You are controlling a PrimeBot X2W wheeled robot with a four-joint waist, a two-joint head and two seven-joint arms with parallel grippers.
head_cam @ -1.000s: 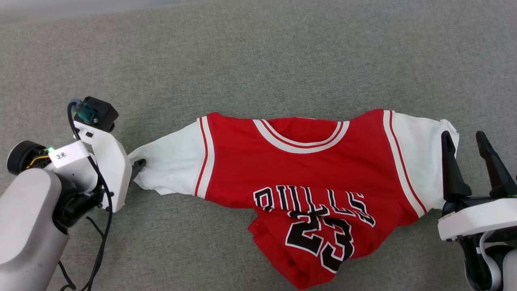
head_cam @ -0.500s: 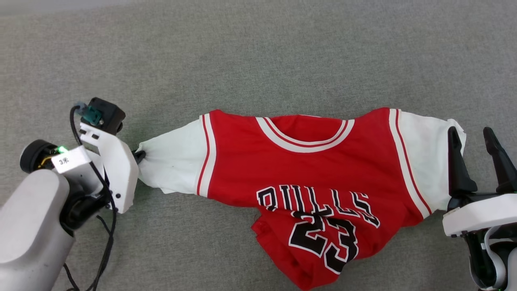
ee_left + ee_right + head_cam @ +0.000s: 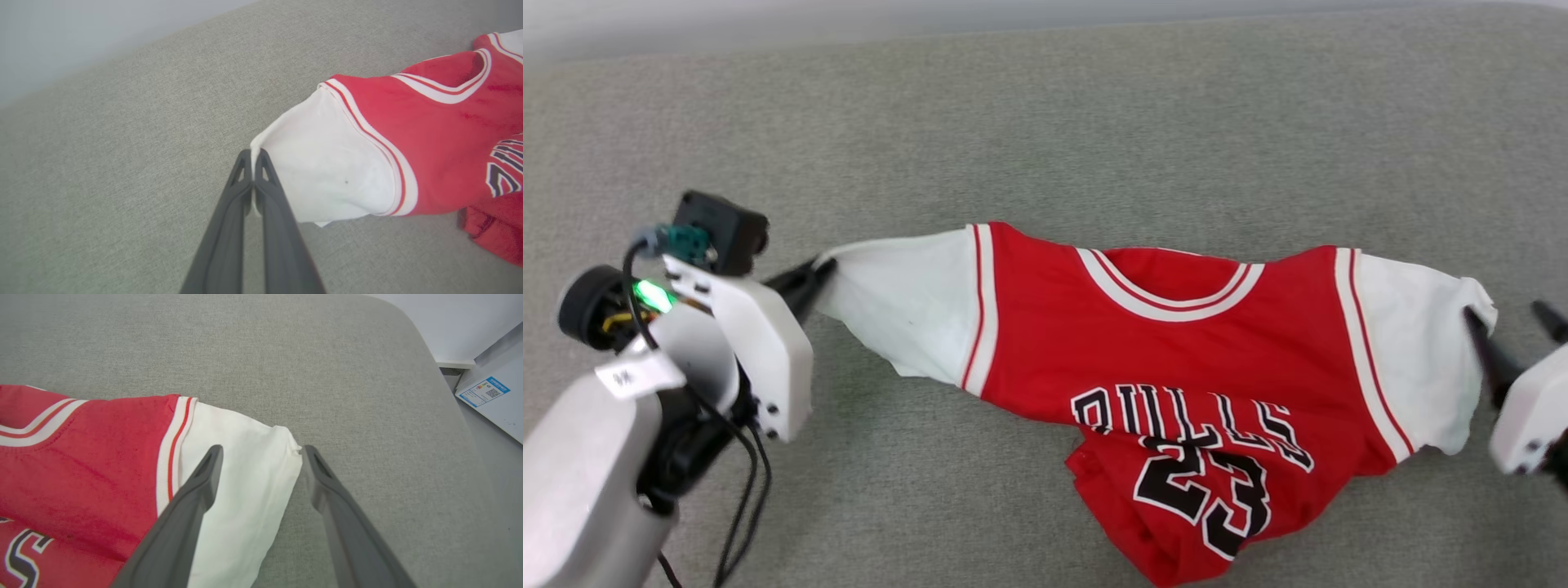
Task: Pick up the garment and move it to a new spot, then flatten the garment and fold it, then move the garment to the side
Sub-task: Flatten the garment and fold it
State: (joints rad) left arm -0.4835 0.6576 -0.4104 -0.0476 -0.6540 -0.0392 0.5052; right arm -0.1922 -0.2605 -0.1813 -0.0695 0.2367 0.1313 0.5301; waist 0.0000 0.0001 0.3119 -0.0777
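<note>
Dark fingers of the left gripper (image 3: 253,157) are clenched on the corner of a white sleeve (image 3: 327,171), with a sliver of cloth showing between them. That sleeve is drawn taut towards the gripper, and its end looks lifted off the grey fabric surface (image 3: 1094,122). The right gripper (image 3: 261,451) is released, its fingers spread wide. One finger is over the other white sleeve (image 3: 241,477); the other is over bare surface just past the sleeve's corner. Whether either touches the cloth I cannot tell. Between the two grippers the garment (image 3: 1176,351) lies chest up, collar on the far side, black lettering and 23 showing. Its red lower part is bunched in folds on the near side.
</note>
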